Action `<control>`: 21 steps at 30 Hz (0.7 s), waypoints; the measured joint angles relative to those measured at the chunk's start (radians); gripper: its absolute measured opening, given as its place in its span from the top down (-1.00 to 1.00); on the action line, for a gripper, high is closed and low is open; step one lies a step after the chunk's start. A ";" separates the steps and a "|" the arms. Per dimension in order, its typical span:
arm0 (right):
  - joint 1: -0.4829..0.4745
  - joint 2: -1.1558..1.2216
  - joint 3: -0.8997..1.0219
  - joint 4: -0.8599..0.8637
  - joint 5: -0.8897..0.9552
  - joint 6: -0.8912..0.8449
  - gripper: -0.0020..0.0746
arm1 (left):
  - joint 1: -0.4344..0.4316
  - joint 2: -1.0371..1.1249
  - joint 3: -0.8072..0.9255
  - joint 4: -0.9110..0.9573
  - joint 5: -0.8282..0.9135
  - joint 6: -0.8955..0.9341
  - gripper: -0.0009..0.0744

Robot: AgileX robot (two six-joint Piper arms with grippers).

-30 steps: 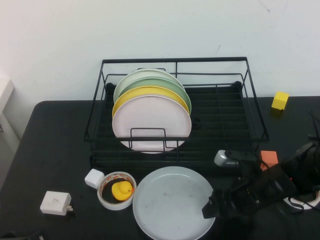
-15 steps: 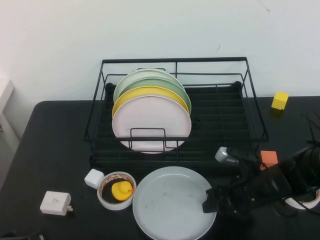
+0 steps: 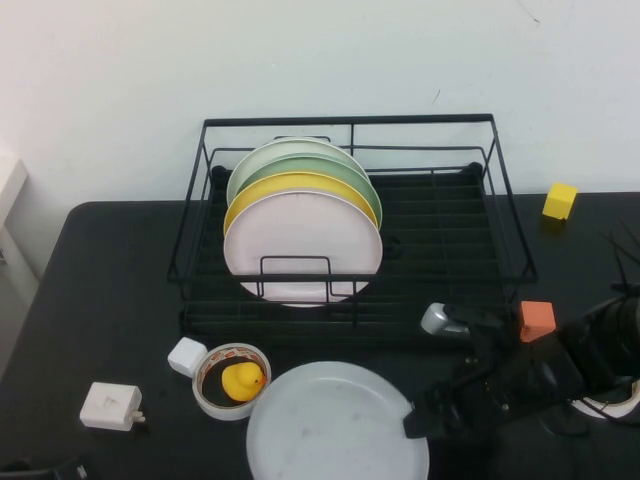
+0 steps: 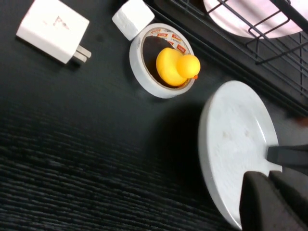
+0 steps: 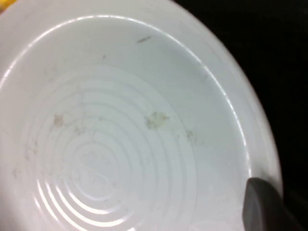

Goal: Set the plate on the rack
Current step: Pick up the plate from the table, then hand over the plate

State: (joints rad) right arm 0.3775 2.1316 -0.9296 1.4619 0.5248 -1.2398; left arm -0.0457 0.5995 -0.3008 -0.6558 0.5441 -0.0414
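The pale grey-blue plate (image 3: pixel 335 425) is at the table's front, in front of the black wire rack (image 3: pixel 350 121). My right gripper (image 3: pixel 418 420) is shut on the plate's right rim. In the right wrist view the plate (image 5: pixel 120 134) fills the picture, with one of the fingers (image 5: pixel 262 209) lying on its rim. The plate (image 4: pixel 236 139) also shows in the left wrist view. My left gripper (image 4: pixel 268 177) is shut and empty, at the front left, apart from the plate.
The rack holds a pink plate (image 3: pixel 303 250), a yellow one and green ones upright on its left side. A tape roll with a yellow duck (image 3: pixel 240 381), a white cube (image 3: pixel 187 356) and a charger (image 3: pixel 111 406) lie left of the plate. An orange block (image 3: pixel 537 319) and a yellow block (image 3: pixel 560 200) lie right.
The plate has moved toward the table's front edge and a little left, held at its rim by my right gripper. The left gripper's state has not changed.
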 joint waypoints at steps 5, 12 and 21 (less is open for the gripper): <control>0.008 -0.055 0.000 -0.019 0.118 -0.057 0.92 | 0.000 0.000 0.000 -0.065 0.010 0.006 0.76; 0.079 -0.256 0.000 -0.072 0.136 -0.074 0.92 | 0.000 0.001 0.000 -0.450 0.060 0.224 -0.59; 0.180 -0.494 0.000 -0.088 0.121 -0.094 0.92 | 0.000 0.001 0.000 -0.555 0.118 0.389 -0.74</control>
State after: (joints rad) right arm 0.5576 1.6378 -0.9296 1.3736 0.6462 -1.3336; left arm -0.0457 0.6002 -0.3008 -1.2105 0.6619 0.3478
